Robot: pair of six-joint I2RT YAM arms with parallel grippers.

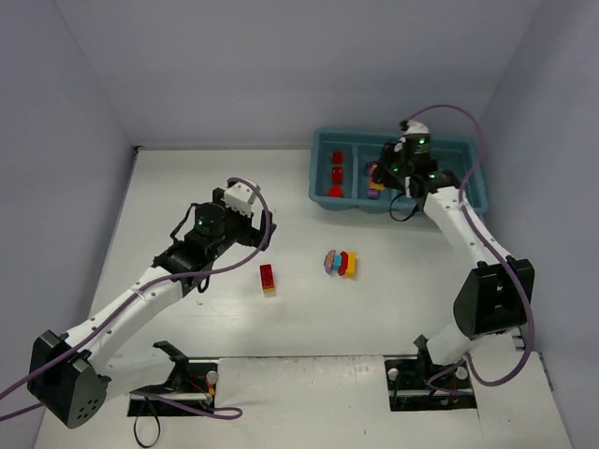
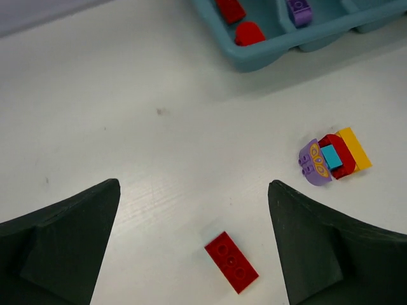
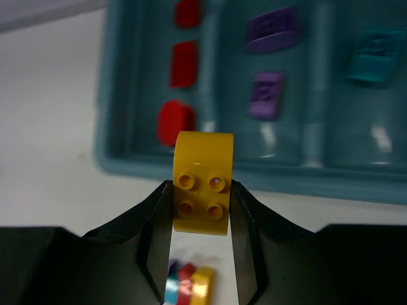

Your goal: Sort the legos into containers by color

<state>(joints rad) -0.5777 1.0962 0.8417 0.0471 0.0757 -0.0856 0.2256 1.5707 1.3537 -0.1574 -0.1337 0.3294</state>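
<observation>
My right gripper (image 3: 202,190) is shut on a yellow rounded lego (image 3: 203,184) and hangs above the near wall of the teal tray (image 3: 222,168); from above, this gripper (image 1: 384,180) is over the containers' left half. Red legos (image 3: 184,63) lie in the leftmost container, purple ones (image 3: 266,95) in the second, a cyan one (image 3: 375,57) in the third. My left gripper (image 2: 194,187) is open, high above a red lego (image 2: 231,262) lying flat on the table. A stacked purple, cyan, red and yellow cluster (image 2: 332,159) lies to its right.
The tray (image 1: 323,201) sits at the table's far right, near the back wall. The red lego (image 1: 268,277) and the cluster (image 1: 340,263) lie mid-table between the two arms. Purple cables loop around both arms.
</observation>
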